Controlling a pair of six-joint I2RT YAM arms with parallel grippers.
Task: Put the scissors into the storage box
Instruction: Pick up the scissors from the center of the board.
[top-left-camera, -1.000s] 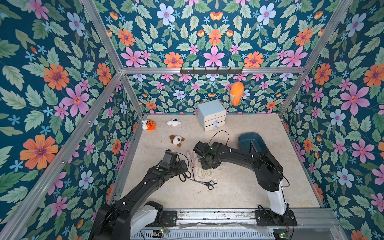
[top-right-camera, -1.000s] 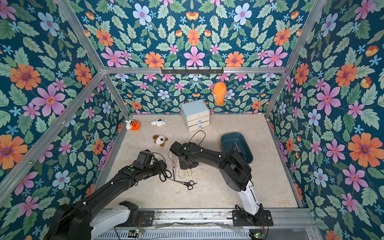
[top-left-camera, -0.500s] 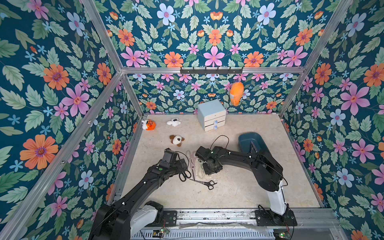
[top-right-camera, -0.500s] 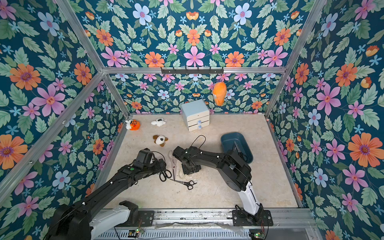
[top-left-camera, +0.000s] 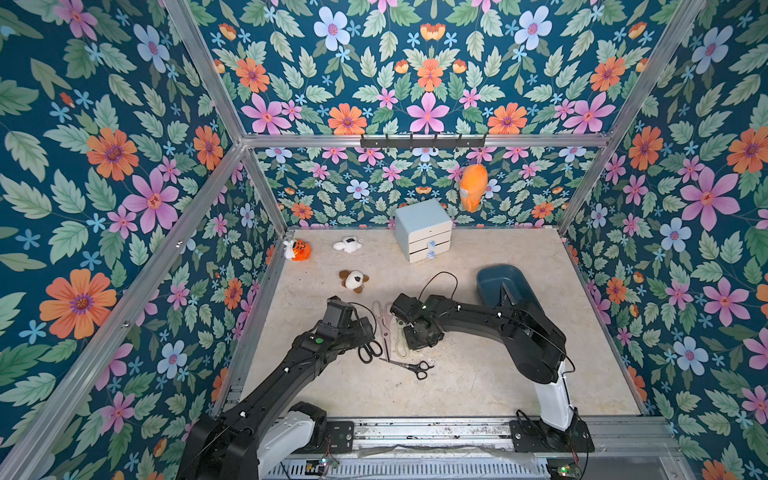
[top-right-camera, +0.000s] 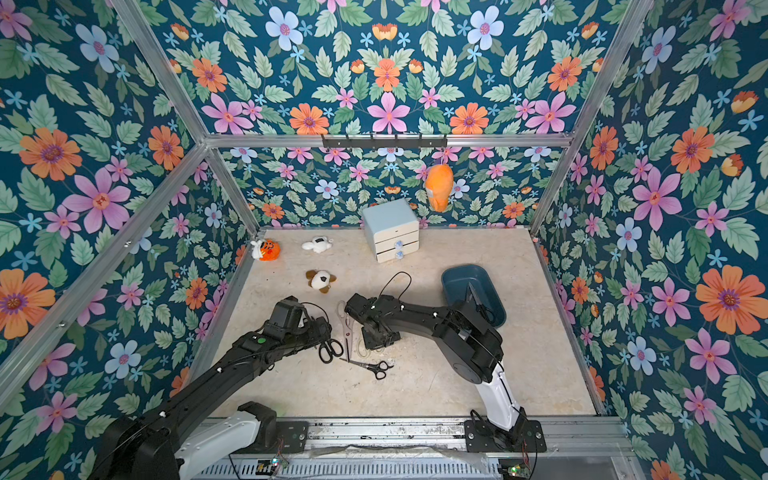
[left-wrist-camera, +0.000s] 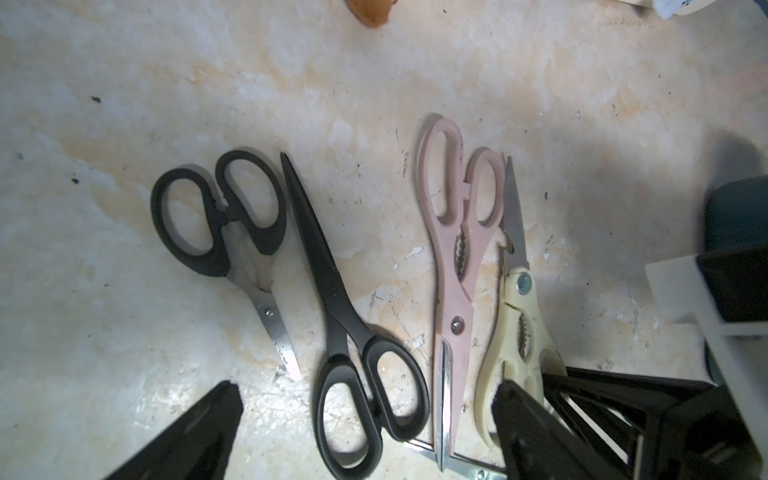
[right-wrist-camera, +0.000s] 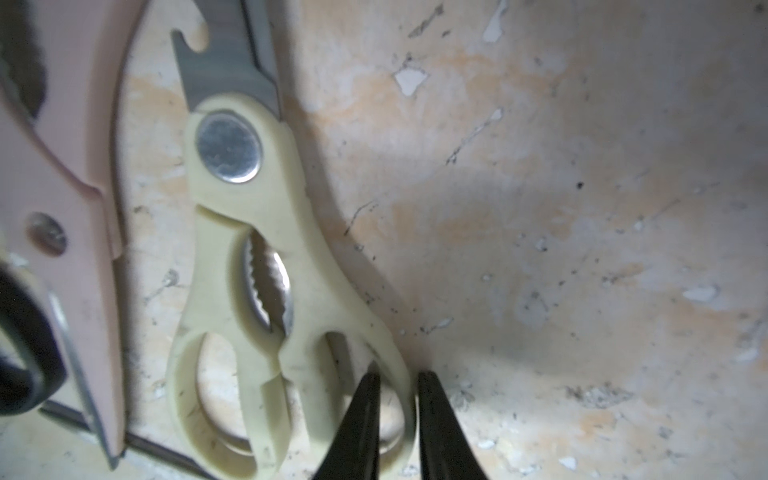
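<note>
Two arms, both over the scissors cluster mid-table (top-left-camera: 478, 382).

Scissors on the table: 5 pairs.
- 1 short black-handled pair (left-wrist-camera: 216, 232), leftmost, hidden under the left arm in both top views
- 1 all-black pair (left-wrist-camera: 332, 299)
- 1 pink shears (left-wrist-camera: 451, 266)
- 1 cream shears (right-wrist-camera: 232, 232), rightmost
- 1 small black-handled pair (top-left-camera: 411, 365), lying crosswise on the near side of the others

The first four lie side by side, roughly near-to-far. The pink shears' handles point far. The cream shears' handles point near.

Right gripper (right-wrist-camera: 397, 376): jaws almost together. They pinch the rim of the cream shears' outer handle loop, one finger inside the loop and one outside. The shears lie flat on the table.

Left gripper (left-wrist-camera: 368, 385): jaws spread wide with nothing between them, above the handles of the all-black pair.

Storage box (top-left-camera: 490, 282): 1, far right on the table, well apart from the cluster and partly behind the right arm. Dark scissors (top-left-camera: 506, 291) lie inside, but I cannot count them.

Other things:
- 1 pale blue cabinet (top-left-camera: 422, 226) at the far wall
- 3 plush toys on the table at far left: orange (top-left-camera: 300, 250), white (top-left-camera: 348, 245) and brown-and-white (top-left-camera: 354, 280)
- 1 orange plush (top-left-camera: 472, 189) hanging on the far wall
</note>
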